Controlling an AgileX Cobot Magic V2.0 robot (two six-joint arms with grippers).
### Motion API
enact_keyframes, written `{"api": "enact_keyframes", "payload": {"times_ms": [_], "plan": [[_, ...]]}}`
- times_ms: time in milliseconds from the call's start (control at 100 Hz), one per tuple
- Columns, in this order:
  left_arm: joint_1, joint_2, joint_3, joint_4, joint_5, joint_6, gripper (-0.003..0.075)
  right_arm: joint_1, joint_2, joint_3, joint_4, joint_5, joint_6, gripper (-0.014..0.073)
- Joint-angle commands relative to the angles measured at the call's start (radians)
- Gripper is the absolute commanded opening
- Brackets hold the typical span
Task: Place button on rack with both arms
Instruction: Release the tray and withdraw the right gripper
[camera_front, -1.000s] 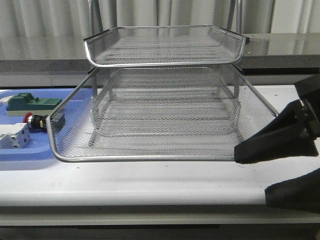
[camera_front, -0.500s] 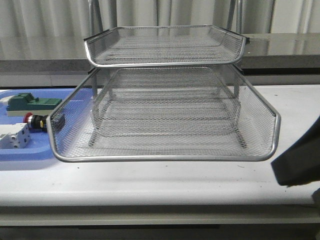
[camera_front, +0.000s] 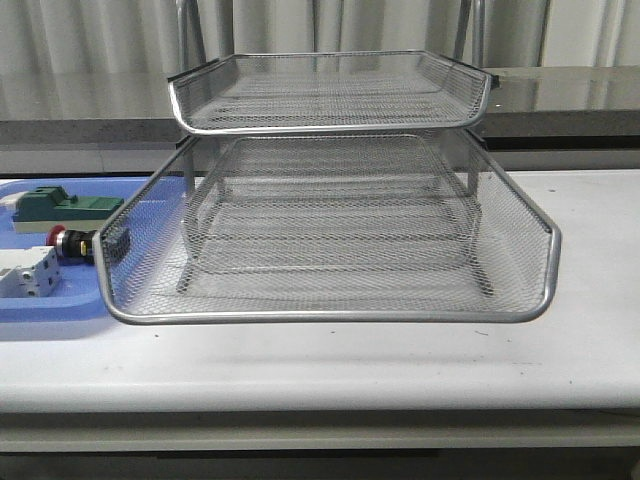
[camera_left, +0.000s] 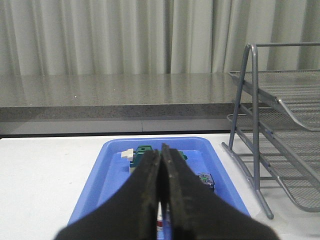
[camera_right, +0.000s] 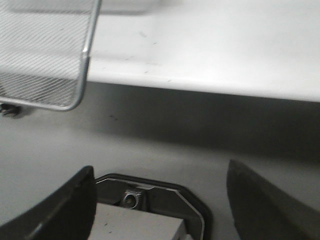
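**Status: button not yet moved; placement outstanding**

The desk (camera_front: 330, 360) is carrying the rack (camera_front: 330, 240), which is occupying the centre of the front view with the tiers that show lying bare. At nine o'clock of the rack, the blue tray (camera_front: 40, 310) is holding the green block (camera_front: 62, 207), the white block (camera_front: 28, 273) and the button (camera_front: 72, 242), which is lying on its side between the two blocks, just beside the rack's lower rim. Neither arm is showing in the front view. The left gripper (camera_left: 160, 187) is held level, back from the blue tray, with its fingers pressed together on nothing. The right gripper (camera_right: 160, 200) is standing wide, well apart from the button. Judgement: pick-up, any transfer between the arms and placement are all remaining.
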Motion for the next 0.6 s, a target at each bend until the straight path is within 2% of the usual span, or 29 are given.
{"api": "enact_keyframes", "payload": {"times_ms": [0, 150, 370, 490, 590], "plan": [[0.002, -0.033, 0.035, -0.005, -0.078, -0.008, -0.002, 0.0, -0.035, -0.078, -0.124, 0.0, 0.074, 0.0549], [0.002, -0.033, 0.035, -0.005, -0.078, -0.008, -0.002, 0.0, -0.076, -0.125, -0.22, 0.011, 0.106, 0.0549], [0.002, -0.033, 0.035, -0.005, -0.078, -0.008, -0.002, 0.0, -0.104, -0.131, -0.233, 0.009, 0.126, 0.0528], [0.002, -0.033, 0.035, -0.005, -0.078, -0.008, -0.002, 0.0, -0.104, -0.131, -0.233, 0.009, 0.126, 0.0416], [0.002, -0.033, 0.035, -0.005, -0.078, -0.008, -0.002, 0.0, -0.104, -0.131, -0.233, 0.009, 0.126, 0.0243]]}}
